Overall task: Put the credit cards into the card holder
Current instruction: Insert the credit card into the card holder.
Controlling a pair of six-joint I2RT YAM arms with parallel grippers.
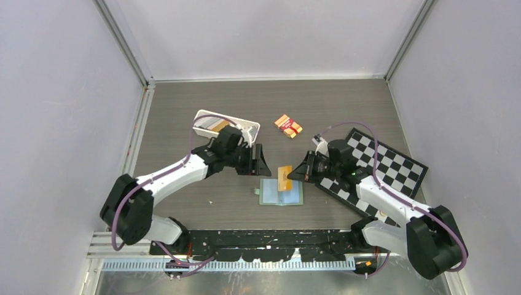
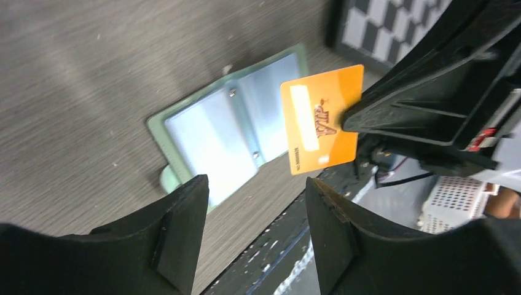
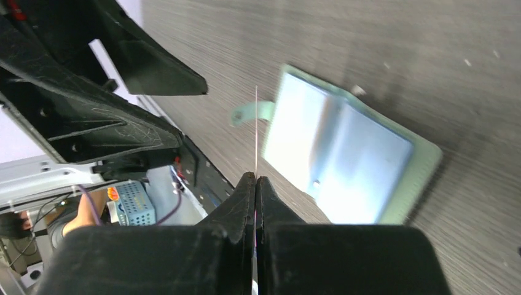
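Item 1: orange card [image 2: 319, 120], centre right of the left wrist view. Dark red lettering "VIP", turned sideways. One line of small print along its lower left edge, too small to read.

Item 2: orange-and-red packet [image 1: 288, 125], upper centre of the top view. Markings illegible.

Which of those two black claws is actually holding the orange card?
The right gripper: its jaws are shut on one edge of the orange card. The left gripper stands open and empty beside it.

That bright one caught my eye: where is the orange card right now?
Seen from above, the orange card is mid-table, pinched in the right pincer over the open card holder, with the left pincer open beside it.
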